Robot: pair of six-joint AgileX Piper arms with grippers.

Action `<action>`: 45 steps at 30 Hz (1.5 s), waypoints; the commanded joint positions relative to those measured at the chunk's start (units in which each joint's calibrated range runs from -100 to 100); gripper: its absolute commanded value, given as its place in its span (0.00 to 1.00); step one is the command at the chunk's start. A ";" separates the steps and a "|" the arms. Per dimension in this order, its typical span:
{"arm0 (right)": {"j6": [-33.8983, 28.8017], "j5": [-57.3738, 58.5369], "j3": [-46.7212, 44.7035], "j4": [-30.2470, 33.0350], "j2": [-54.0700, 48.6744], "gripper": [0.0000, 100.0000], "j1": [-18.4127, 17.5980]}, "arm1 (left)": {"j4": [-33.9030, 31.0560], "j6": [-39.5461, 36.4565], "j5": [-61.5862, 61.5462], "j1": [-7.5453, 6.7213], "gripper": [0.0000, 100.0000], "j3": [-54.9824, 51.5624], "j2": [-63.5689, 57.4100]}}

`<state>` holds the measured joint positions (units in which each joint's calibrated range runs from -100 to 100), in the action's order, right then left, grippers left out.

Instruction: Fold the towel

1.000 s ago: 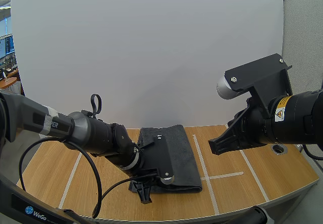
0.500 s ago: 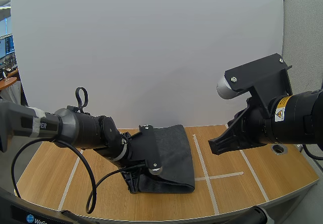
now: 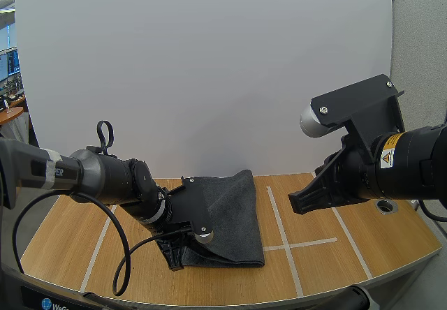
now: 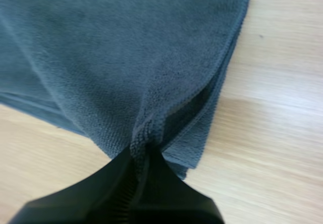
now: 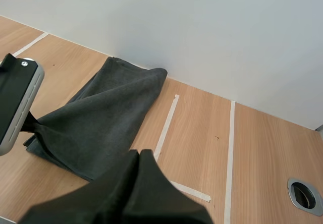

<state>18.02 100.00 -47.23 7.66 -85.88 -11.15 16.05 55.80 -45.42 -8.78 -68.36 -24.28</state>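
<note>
A dark grey towel (image 3: 236, 209) lies folded in layers on the wooden table (image 3: 77, 233), its far end near the white wall. My left gripper (image 3: 174, 260) is at the towel's front left corner, shut on a pinch of the top layer (image 4: 144, 133), which rises into a small peak over the lower layers. In the left wrist view its fingers (image 4: 121, 181) press together around the cloth. In the right wrist view the towel (image 5: 103, 120) stretches toward that held corner. My right gripper (image 5: 139, 158) hovers shut and empty above the table, right of the towel (image 3: 299, 204).
White tape lines (image 3: 281, 220) cross the table just right of the towel. A round metal-rimmed hole (image 5: 305, 196) sits at the table's far right. A white wall (image 3: 209, 79) stands close behind the towel.
My left gripper has pulled back to the left with the towel's corner in it, and the towel's front edge has shifted left with it. The right arm has not moved.
</note>
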 commanded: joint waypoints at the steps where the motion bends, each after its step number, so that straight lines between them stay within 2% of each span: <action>1: 0.26 0.00 -0.12 -0.47 -0.48 0.00 0.19 | 0.39 0.21 -3.59 0.07 0.00 0.22 3.63; 3: 0.26 0.00 -0.12 -0.47 -0.48 0.00 0.19 | 0.39 0.21 -3.59 0.07 0.01 0.22 5.25; 5: 0.26 0.00 -0.12 -0.47 -0.48 0.00 0.19 | 0.39 0.21 -2.58 0.07 0.11 0.22 5.79; 7: 0.26 0.00 -0.12 -0.47 -0.48 0.00 0.19 | 0.39 0.21 -1.66 0.07 0.32 0.22 5.78; 8: 0.26 0.00 -0.12 -0.47 -0.48 0.00 0.19 | 0.39 0.21 -1.66 0.07 0.51 0.22 5.78; 11: 0.26 0.00 -0.12 -0.47 -0.48 0.00 0.19 | 0.39 0.21 -1.48 0.07 0.97 0.22 5.78; 12: 0.26 0.00 -0.12 -0.47 -0.48 0.00 0.19 | 0.39 -0.01 -0.91 0.07 1.00 0.22 5.78; 17: 0.26 0.00 -0.12 -0.47 -0.48 0.00 0.19 | 0.39 -0.14 -0.08 0.07 1.00 1.60 4.69; 28: 0.26 0.00 0.01 -0.97 -0.35 0.00 0.19 | 0.62 -4.78 -3.82 0.07 0.98 14.29 -2.34; 33: 0.55 0.00 0.01 -0.97 -0.35 0.00 0.19 | -0.64 -4.67 -4.13 0.07 0.98 14.93 -2.34; 36: 1.35 0.00 -0.28 -1.54 -0.09 0.00 0.19 | 0.54 -4.77 -2.31 1.24 0.98 15.08 -1.43; 41: 2.70 0.00 -1.68 -7.24 2.91 0.00 0.19 | 2.14 -4.67 -2.65 4.93 0.98 16.11 4.70; 45: 3.58 0.00 -1.97 -9.48 6.85 0.00 0.19 | 6.50 -3.33 -6.71 6.51 0.98 19.67 8.86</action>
<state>19.11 100.00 -48.10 4.03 -84.84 -11.15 16.17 51.74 -48.72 -5.91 -53.67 -23.60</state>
